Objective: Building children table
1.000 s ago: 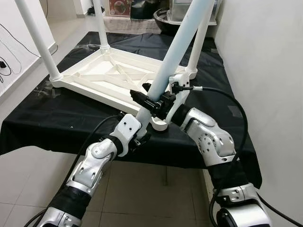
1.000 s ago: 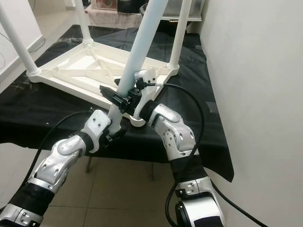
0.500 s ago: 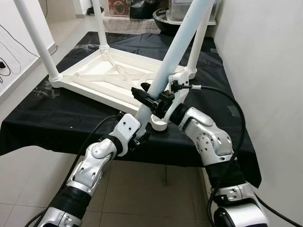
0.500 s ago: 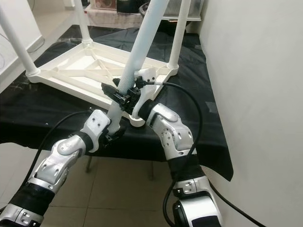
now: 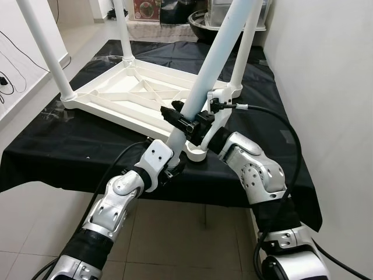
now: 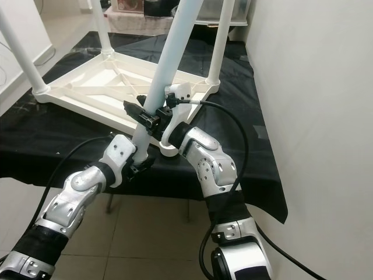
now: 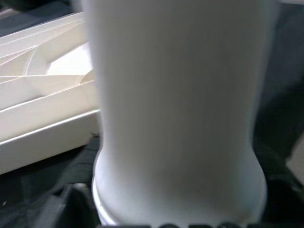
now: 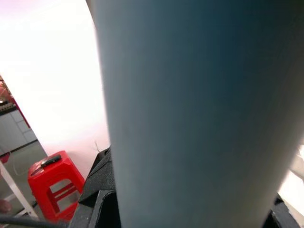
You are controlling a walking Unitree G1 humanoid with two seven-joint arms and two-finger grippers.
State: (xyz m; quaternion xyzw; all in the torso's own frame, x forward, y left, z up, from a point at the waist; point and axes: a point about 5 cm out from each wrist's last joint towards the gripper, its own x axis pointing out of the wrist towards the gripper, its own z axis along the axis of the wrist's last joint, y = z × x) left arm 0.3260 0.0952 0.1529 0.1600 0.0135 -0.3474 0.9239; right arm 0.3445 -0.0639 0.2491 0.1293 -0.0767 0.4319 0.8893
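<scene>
A white children's table (image 5: 134,93) lies upside down on a black-covered bench (image 5: 70,146), with three white legs standing up from its corners. The fourth leg (image 5: 215,58) leans over the near right corner socket (image 5: 196,153), its lower end at that socket. My right gripper (image 5: 185,121) is shut on this leg a little above the socket. My left gripper (image 5: 172,166) is shut on the leg's foot just below, at the bench's front edge. Both wrist views look at the leg up close: the left wrist at leg (image 7: 175,95), the right wrist at leg (image 8: 199,95).
A white wall (image 5: 326,70) runs close along the right of the bench. Boxes and a dark bowl (image 5: 201,23) stand beyond the far end. A red stool (image 8: 52,183) stands on the floor. Tiled floor (image 5: 35,198) lies in front and to the left.
My right gripper has shifted slightly left and away with the leg, which now stands a touch more upright. My left gripper stays at the leg's foot.
</scene>
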